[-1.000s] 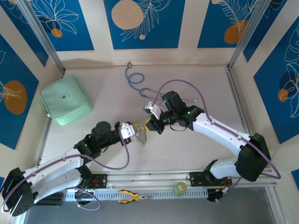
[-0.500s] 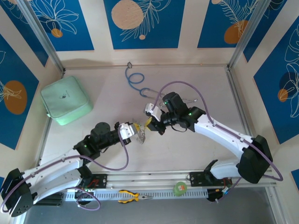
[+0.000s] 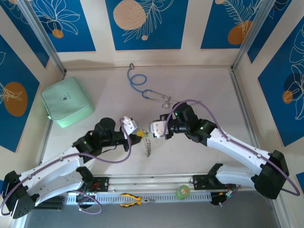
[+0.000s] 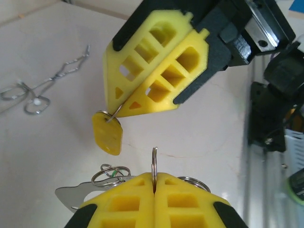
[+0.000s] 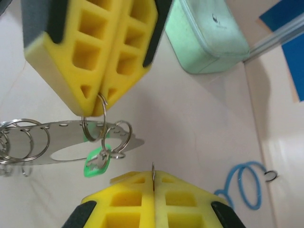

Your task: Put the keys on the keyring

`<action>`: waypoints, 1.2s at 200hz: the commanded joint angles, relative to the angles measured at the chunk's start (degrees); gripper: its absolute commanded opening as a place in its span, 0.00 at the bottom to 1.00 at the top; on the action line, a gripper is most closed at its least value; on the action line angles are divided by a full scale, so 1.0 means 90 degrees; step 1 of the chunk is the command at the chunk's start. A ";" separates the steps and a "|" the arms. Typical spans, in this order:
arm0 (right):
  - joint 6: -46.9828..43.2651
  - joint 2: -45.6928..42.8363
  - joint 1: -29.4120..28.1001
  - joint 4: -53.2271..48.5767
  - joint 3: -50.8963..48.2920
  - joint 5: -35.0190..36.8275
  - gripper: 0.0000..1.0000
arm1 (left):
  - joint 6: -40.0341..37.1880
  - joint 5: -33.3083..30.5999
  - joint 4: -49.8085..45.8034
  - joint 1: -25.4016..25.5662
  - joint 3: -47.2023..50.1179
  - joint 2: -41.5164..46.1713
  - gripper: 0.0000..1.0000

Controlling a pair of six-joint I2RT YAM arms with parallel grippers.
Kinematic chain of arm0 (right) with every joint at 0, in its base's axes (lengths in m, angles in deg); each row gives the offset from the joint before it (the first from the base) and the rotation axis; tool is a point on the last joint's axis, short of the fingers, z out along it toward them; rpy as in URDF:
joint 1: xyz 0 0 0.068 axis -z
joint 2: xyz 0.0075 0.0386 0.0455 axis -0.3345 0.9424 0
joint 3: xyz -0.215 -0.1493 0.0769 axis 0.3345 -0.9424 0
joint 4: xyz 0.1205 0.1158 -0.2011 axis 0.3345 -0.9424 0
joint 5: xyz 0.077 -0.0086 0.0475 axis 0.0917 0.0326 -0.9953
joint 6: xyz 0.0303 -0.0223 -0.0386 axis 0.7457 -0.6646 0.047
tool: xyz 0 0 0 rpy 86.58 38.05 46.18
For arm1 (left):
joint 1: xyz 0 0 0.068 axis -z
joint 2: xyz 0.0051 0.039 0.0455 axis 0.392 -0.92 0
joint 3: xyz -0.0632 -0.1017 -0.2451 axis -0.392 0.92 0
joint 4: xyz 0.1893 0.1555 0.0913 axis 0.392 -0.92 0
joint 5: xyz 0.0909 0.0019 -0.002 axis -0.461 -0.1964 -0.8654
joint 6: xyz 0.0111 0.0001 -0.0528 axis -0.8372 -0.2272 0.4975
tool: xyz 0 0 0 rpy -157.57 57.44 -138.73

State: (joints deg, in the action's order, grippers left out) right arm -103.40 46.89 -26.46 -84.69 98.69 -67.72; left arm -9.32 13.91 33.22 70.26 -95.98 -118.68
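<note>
light: bright, even | shadows: soft | blur: near yellow fingers (image 5: 95, 57) in wrist views

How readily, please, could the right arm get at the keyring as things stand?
Probably yes. The keyring hangs from the shut left hand, directly facing the right hand with nothing between them. However, the right hand is occupied: it holds the yellow key by its ring.

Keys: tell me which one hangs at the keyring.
The green-headed key, hanging among the rings of the silvery keyring; the yellow-headed key dangles apart from it, under the right gripper.
</note>
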 commanded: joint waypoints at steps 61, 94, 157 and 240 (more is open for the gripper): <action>-0.0996 -0.0283 -0.0156 -0.0880 0.0162 -0.0194 0.00 | 0.1299 0.1022 -0.1069 -0.0519 -0.0872 -0.0727 0.00; -0.0938 -0.0067 -0.0281 -0.0777 0.0220 -0.0094 0.00 | 0.1359 0.1267 -0.1038 -0.0621 -0.0925 -0.0883 0.00; -0.0764 0.0134 -0.0419 -0.0378 0.0182 0.0220 0.00 | 0.1398 0.1453 -0.0956 -0.0680 -0.0936 -0.0989 0.00; -0.0814 0.0124 -0.0509 -0.0480 0.0133 0.0205 0.00 | 0.1464 0.1329 -0.0918 -0.0684 -0.0910 -0.0982 0.00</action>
State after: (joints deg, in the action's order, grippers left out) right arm -110.64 47.92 -30.39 -89.30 99.08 -65.58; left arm 2.68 24.69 24.17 64.71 -102.41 -127.59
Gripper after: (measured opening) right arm 0.050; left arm 0.064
